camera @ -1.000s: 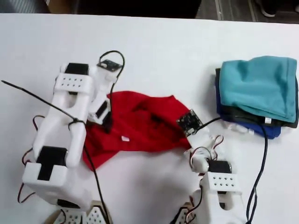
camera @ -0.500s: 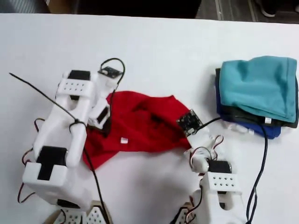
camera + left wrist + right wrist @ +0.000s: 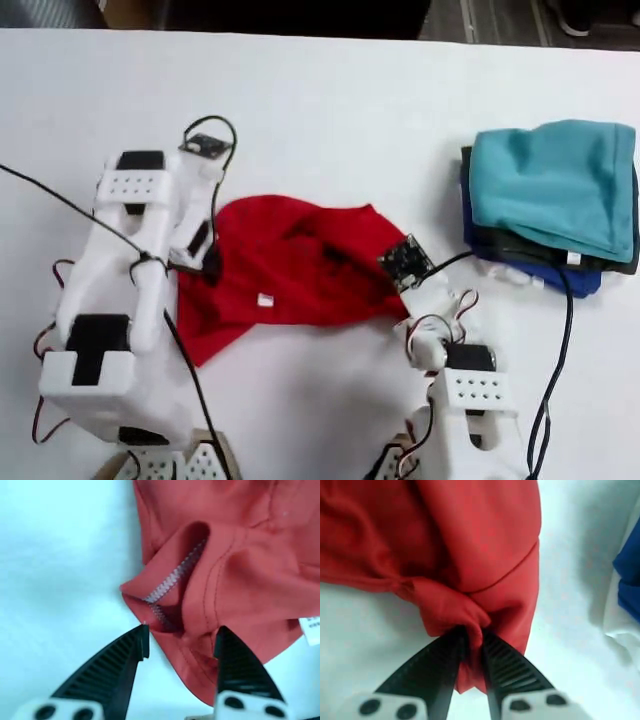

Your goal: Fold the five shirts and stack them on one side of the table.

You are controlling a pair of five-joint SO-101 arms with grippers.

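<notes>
Crumpled red cotton shirt (image 3: pixel 290 265) lies mid-table on the plain white table (image 3: pixel 350 110), between the two arms. It is spread loosely, with ridges running across its middle. A small white label (image 3: pixel 265 299) shows on its near-left part.

Left gripper (image 3: pixel 182 632): jaws wide apart, nothing held. They straddle a raised fold at the shirt's left edge, where the hem has turned over and shows pale zigzag seam stitching (the inside of the hem faces up there). One fingertip (image 3: pixel 144 630) sits right at the fold's edge; cannot tell whether it touches the cloth. In the high view this gripper (image 3: pixel 205 262) is at the shirt's left border, its arm coming in from the near-left corner.

Right gripper (image 3: pixel 472 637): fingers pressed together on a bunched corner of the red cotton shirt. The cloth is gathered into a pucker right at the tips and fans out beyond them. The right arm (image 3: pixel 470 385) stands near the table's front edge, by the shirt's right-hand corner.

Stack of folded shirts (image 3: pixel 550 210) sits at the right side of the table, apart from the red one. A teal folded shirt (image 3: pixel 555 180) is on top, a dark layer is under it, and a royal-blue shirt (image 3: pixel 585 280) is lowest, its edge poking out toward the front. That blue edge also shows in the right wrist view (image 3: pixel 627 580). A thin black cable (image 3: pixel 565 330) runs from the right arm up past the stack's near edge.
</notes>
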